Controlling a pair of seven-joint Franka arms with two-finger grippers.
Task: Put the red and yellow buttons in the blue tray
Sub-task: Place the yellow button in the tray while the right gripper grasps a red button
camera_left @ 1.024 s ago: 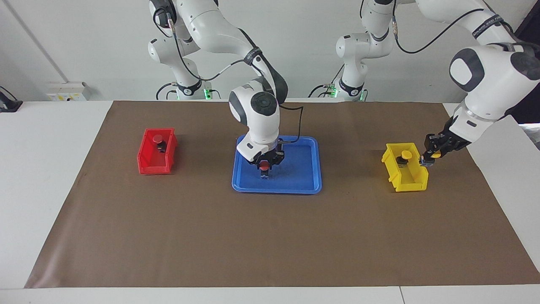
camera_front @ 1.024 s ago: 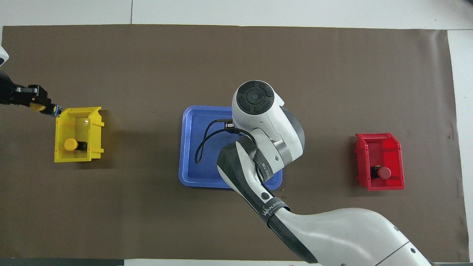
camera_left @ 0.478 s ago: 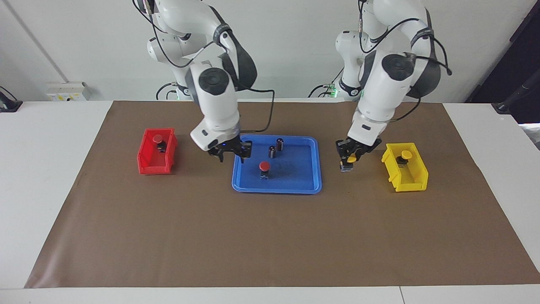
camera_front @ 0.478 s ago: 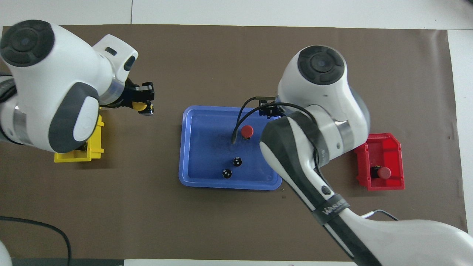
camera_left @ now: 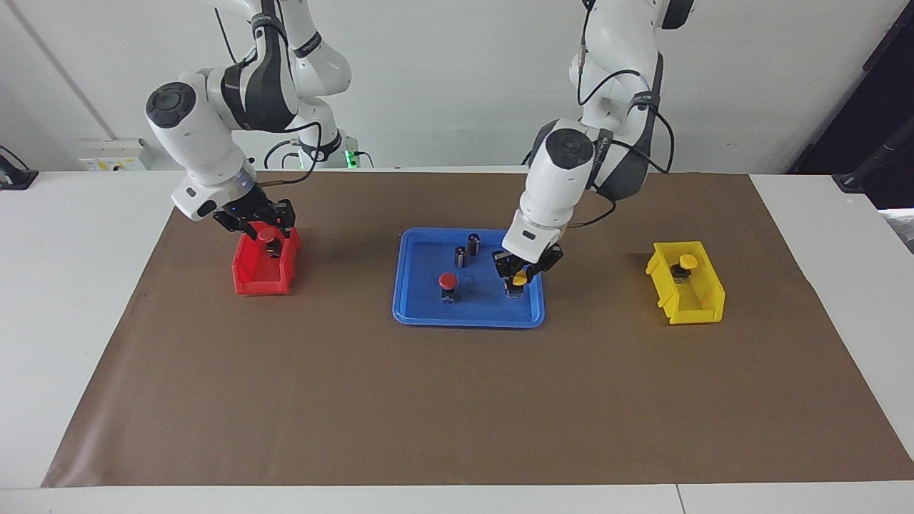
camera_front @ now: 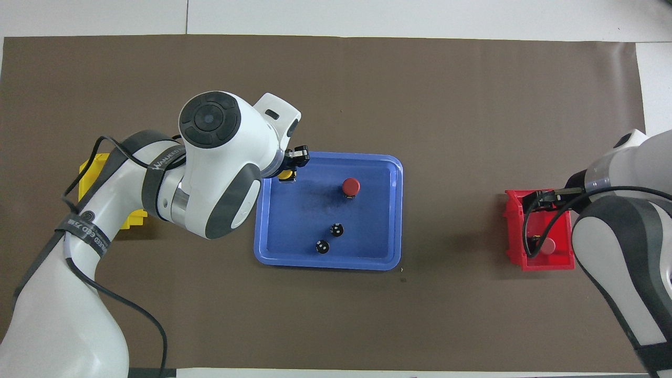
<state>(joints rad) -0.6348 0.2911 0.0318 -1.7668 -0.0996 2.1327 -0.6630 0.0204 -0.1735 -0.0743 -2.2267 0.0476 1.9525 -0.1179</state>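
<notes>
1. Yellow button [camera_left: 519, 278]: upright, cap up, long axis vertical, gripped by the left gripper [camera_left: 521, 280], fingers closed on it; low over the blue tray [camera_left: 418, 314], toward the left arm's end.
2. Red button [camera_left: 448, 280]: stands upright in the tray.
3. Two dark cylinders [camera_left: 466, 250]: upright in the tray, nearer the robots.
4. Step, judged: setting down the yellow button; next calls for release.
5. Right gripper [camera_left: 258, 227]: over the red bin [camera_left: 250, 275]; fingers part open.
6. Yellow bin [camera_left: 696, 303]: holds one yellow button.
</notes>
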